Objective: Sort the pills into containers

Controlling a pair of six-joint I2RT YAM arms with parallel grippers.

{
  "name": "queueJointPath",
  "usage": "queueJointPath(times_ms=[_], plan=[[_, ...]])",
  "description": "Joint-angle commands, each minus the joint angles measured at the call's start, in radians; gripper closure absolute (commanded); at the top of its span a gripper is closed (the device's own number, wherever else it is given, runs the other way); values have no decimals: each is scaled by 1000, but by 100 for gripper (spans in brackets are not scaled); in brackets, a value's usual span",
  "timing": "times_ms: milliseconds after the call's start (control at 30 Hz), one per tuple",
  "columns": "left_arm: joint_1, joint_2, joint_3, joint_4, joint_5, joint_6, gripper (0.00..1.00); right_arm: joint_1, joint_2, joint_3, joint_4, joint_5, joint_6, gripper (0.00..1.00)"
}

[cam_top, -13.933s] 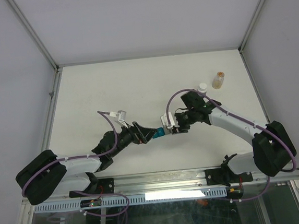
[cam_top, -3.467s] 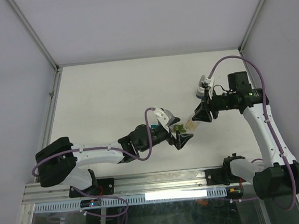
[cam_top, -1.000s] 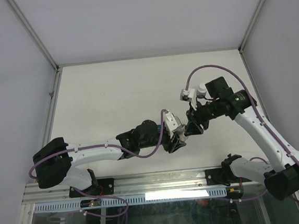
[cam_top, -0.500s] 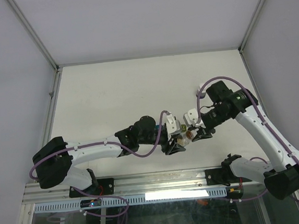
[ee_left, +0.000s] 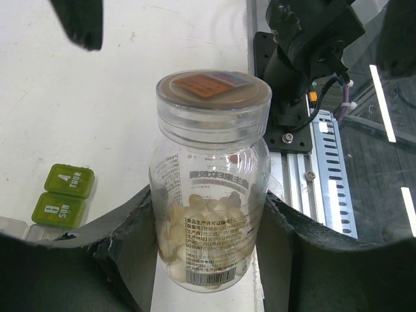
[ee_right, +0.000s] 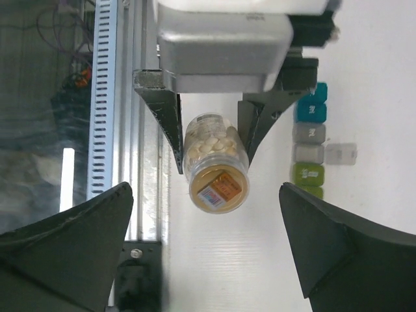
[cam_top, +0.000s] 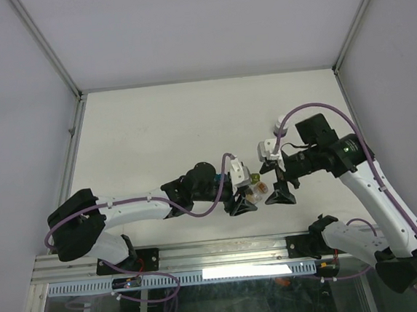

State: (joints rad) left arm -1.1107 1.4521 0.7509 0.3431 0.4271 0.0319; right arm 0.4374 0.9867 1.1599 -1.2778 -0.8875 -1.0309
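White table (cam_top: 191,128), walled enclosure. Left jaws pinch capped bottle (ee_left: 211,195) of pale pills, centre of overhead view. Right jaws spread wide, facing its cap. Containers (ee_right: 310,140) on table, right-centre in right wrist view.

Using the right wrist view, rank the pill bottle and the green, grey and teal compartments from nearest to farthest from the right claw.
1. Pill bottle, centre.
2. Green compartments, right.
3. Grey compartments, farther up.
4. Teal compartments, topmost.
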Motion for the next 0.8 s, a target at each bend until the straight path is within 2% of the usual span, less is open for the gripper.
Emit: queueJointPath(times_ms=[0, 133, 267, 367, 667, 767], plan=[[10, -59, -23, 122, -47, -66, 100, 3, -44, -39, 135, 57, 386, 3], [9, -64, -21, 122, -79, -97, 100, 3, -49, -62, 199, 129, 549, 7], [9, -57, -12, 117, -94, -109, 100, 3, -7, -58, 213, 167, 596, 10], [9, -49, -1, 104, -94, -112, 100, 4, 20, -43, 226, 133, 624, 14], [9, -46, 14, 90, -93, -120, 100, 8, 49, -25, 239, 100, 654, 43], [9, -43, 15, 89, -91, -126, 100, 10, 43, -30, 235, 91, 650, 44]])
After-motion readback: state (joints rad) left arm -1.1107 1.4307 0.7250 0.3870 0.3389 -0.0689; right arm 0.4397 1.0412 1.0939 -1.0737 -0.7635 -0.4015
